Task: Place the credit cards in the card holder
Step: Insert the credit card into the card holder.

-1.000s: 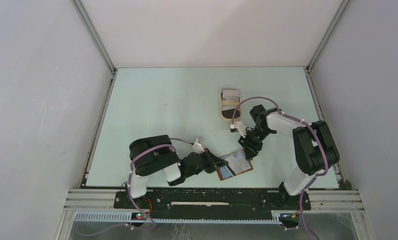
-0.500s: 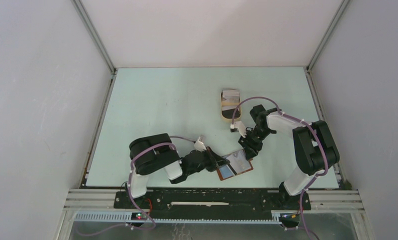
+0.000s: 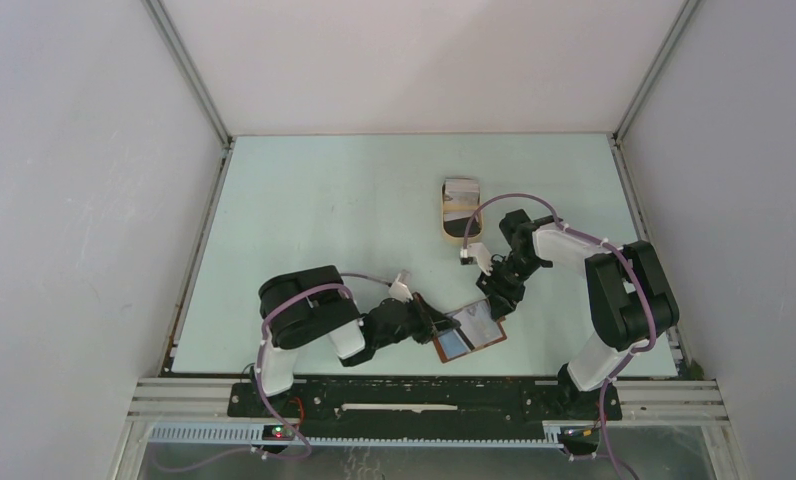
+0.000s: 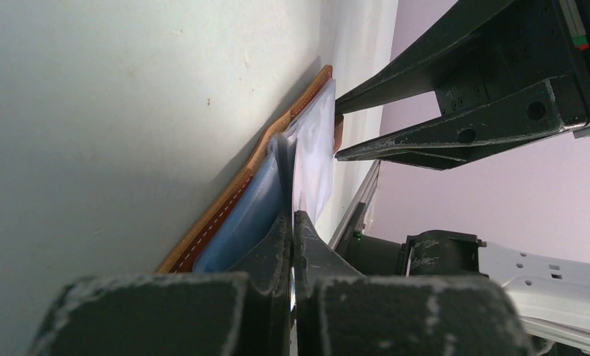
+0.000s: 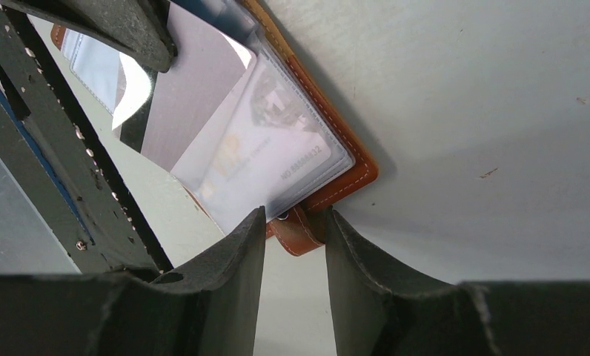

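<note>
Left claw (image 3: 436, 325) hasn't budged in the overhead view, the open card holder (image 3: 471, 333) just beyond its tips; its wrist view shows it clamped shut on a card with a black stripe; the right claw (image 5: 293, 222), equally static, sits half open straddling the holder's tab (image 5: 296, 237), so I'd say the holder is braced for the left claw to slide that card in.
</note>
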`<action>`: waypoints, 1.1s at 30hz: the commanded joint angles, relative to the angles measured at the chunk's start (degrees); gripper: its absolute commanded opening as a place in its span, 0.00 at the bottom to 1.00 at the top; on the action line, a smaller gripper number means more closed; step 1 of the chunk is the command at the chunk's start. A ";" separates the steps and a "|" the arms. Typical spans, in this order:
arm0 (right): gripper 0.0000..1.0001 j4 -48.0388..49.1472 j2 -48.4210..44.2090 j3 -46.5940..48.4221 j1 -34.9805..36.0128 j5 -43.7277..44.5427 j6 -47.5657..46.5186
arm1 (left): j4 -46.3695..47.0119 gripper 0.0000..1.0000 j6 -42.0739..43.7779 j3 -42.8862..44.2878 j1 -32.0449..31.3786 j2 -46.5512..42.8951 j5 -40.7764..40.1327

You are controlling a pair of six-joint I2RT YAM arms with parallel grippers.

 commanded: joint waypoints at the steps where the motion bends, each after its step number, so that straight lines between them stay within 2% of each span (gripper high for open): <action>1: 0.43 -0.46 -0.79 1.70 0.55 -1.28 0.25 | -0.31 0.00 -1.40 -1.12 0.08 1.60 2.71; 20: 0.44 0.02 -0.83 1.71 1.30 -0.33 1.06 | -0.95 0.00 1.49 -2.10 0.90 0.06 0.95; 33: 0.52 1.75 -7.66 0.91 -0.51 0.31 1.99 | -0.91 0.00 2.54 -2.27 1.70 0.98 1.50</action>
